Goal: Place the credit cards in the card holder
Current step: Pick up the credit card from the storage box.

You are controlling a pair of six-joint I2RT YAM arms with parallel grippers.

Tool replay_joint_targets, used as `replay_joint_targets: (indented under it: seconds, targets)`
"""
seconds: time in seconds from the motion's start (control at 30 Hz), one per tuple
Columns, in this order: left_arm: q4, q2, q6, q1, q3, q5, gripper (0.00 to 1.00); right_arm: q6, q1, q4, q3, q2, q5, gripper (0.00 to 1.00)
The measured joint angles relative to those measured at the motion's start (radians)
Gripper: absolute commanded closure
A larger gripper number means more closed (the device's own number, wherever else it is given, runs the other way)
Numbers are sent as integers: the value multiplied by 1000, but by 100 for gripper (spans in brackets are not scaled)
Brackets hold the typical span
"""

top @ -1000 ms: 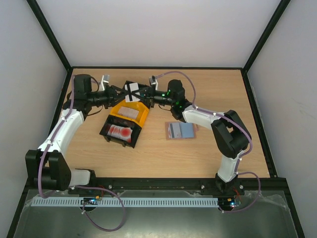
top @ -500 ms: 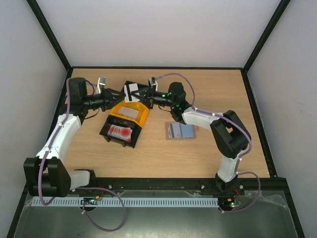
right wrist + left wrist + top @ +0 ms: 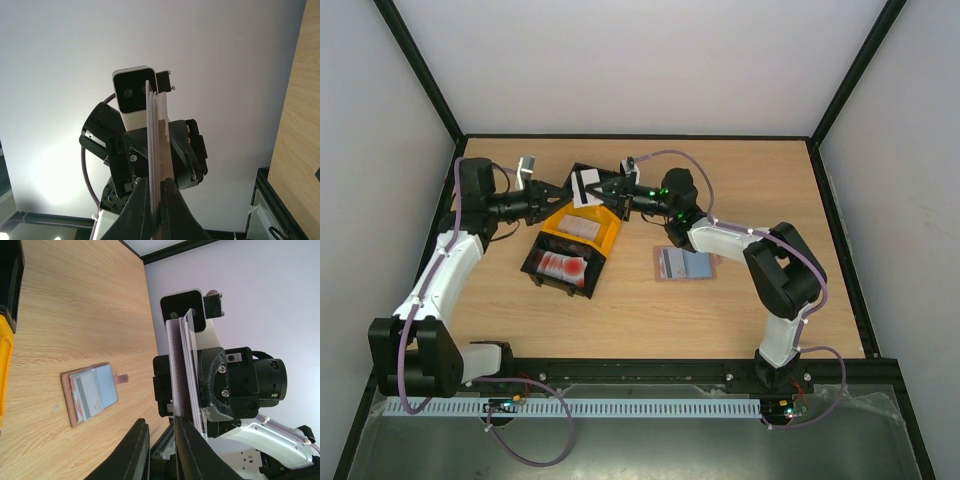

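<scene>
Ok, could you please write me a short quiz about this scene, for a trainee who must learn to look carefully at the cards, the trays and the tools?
1. True or false: the card holder lies inside the yellow tray.
2. Which tool holds the stack of cards up in the air?
3. What lies in the black tray? A) red-and-white cards B) one teal card C) nothing

Key:
1. False. It lies on the table, to the right of the trays.
2. The right tool.
3. A
</scene>
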Motion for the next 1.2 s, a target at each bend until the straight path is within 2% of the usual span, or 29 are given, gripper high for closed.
replay_joint_targets:
  seconds: [0.3,0.43,0.57,0.73,0.87,0.93,1.2]
  targets:
    - [9,0,4,-1,-1,17,76,37,2,35,-3,9,-8,98]
    - [10,8,4,-8,-1,19,76,41,6,51,-3,21,-11,98]
    - [10,22,4,-20,-1,23,79,43,6,58,0,35,-11,98]
    - [24,31,-4,-24,-1,31,97,36,6,56,12,54,-11,95]
    - [31,31,-19,-24,-1,30,98,12,5,44,13,62,-3,85]
    - [25,32,-23,-18,-1,25,97,-8,6,32,14,63,2,85]
    - [-49,38,-4,40,-1,31,98,-60,10,22,26,92,10,96]
